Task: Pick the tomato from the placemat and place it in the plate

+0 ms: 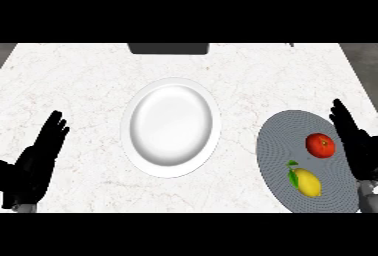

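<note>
Tomato (320, 145) sits on the grey round placemat (284, 150), just to the inner side of the right hand (354, 142) and about level with its palm; whether the two touch cannot be told from this angle. That hand stands with its fingers straight and pointing away from the robot, holding nothing, its length running along the mat's outer rim. It seems placed there so that a short sideways move would bring the fingers round the fruit. A lemon (307, 182) with a green leaf lies on the same mat, nearer the robot than the tomato and close to the right wrist, so a grasp coming from that side would likely have to keep clear of it.

The white plate (171, 165), bare inside, lies well to the left of the right hand, between the two hands, where a carry across the marble counter (81, 75) would end. The left hand (40, 150) rests open, fingers up, near the view's left edge, apart from everything.

Nothing is grasped yet; the pick looks like the step in hand.
</note>
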You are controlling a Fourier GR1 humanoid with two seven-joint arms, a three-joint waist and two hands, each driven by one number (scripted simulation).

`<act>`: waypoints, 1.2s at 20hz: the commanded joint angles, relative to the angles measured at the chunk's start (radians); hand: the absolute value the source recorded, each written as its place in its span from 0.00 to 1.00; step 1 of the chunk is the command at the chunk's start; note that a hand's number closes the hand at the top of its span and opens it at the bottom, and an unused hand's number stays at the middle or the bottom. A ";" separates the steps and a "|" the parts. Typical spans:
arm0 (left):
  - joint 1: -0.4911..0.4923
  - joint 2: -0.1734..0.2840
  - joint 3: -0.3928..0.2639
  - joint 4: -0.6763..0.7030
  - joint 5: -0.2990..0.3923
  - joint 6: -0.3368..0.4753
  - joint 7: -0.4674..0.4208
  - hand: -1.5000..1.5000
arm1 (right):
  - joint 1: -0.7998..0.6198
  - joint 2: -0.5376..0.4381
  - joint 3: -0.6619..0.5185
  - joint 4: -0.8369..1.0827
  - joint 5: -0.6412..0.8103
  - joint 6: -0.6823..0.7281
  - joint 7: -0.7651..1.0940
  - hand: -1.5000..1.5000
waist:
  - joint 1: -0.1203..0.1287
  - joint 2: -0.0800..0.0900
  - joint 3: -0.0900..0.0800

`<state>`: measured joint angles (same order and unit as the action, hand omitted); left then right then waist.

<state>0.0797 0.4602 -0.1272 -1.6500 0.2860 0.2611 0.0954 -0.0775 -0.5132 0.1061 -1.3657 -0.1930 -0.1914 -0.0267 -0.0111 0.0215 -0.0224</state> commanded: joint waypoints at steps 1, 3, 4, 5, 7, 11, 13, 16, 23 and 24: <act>-0.030 0.007 0.010 -0.012 -0.004 -0.033 -0.001 0.50 | -0.060 0.042 0.038 0.016 0.032 0.022 -0.012 1.00 | 0.018 -0.021 0.022; -0.112 0.009 -0.016 -0.050 -0.040 -0.022 -0.023 0.50 | -0.128 0.067 0.105 -0.070 -0.001 0.120 -0.052 1.00 | 0.023 -0.021 0.023; -0.164 0.059 0.006 -0.055 -0.036 -0.064 -0.030 0.50 | -0.205 0.113 0.145 -0.083 0.006 0.122 -0.047 1.00 | 0.045 -0.017 0.024; -0.195 0.043 -0.008 -0.075 -0.044 -0.063 -0.050 0.50 | -0.242 0.117 0.166 -0.089 -0.011 0.187 -0.082 1.00 | 0.054 -0.015 0.025; -0.184 0.039 -0.024 -0.069 -0.044 -0.067 -0.039 0.50 | -0.217 -0.191 0.203 -0.019 0.347 0.084 -0.008 1.00 | 0.029 -0.023 -0.014; -0.276 0.025 -0.013 -0.016 -0.030 -0.102 -0.041 0.50 | -0.193 0.126 0.308 0.063 0.472 -0.195 0.045 1.00 | 0.014 -0.016 0.022; -0.259 0.054 0.017 0.011 -0.016 -0.141 -0.067 0.50 | -0.203 0.234 0.211 0.113 0.332 -0.224 -0.074 0.00 | 0.021 -0.014 0.024; -0.291 0.038 0.009 0.009 -0.033 -0.119 -0.035 0.50 | -0.082 0.294 0.174 0.085 0.267 -0.275 -0.286 0.00 | 0.003 -0.019 0.025; -0.310 -0.011 0.027 0.021 -0.074 -0.127 -0.031 0.50 | -0.004 0.139 0.091 -0.143 0.289 -0.212 -0.270 0.00 | 0.000 -0.025 0.022; -0.307 -0.005 0.029 0.052 -0.062 -0.145 -0.040 0.50 | -0.060 0.091 0.111 -0.221 0.334 -0.214 -0.104 0.00 | -0.004 -0.027 0.021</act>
<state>-0.2325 0.4735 -0.0949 -1.6089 0.2360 0.1218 0.0568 -0.1519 -0.3378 0.2178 -1.4225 0.0836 -0.3985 -0.2794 -0.0079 -0.0005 0.0000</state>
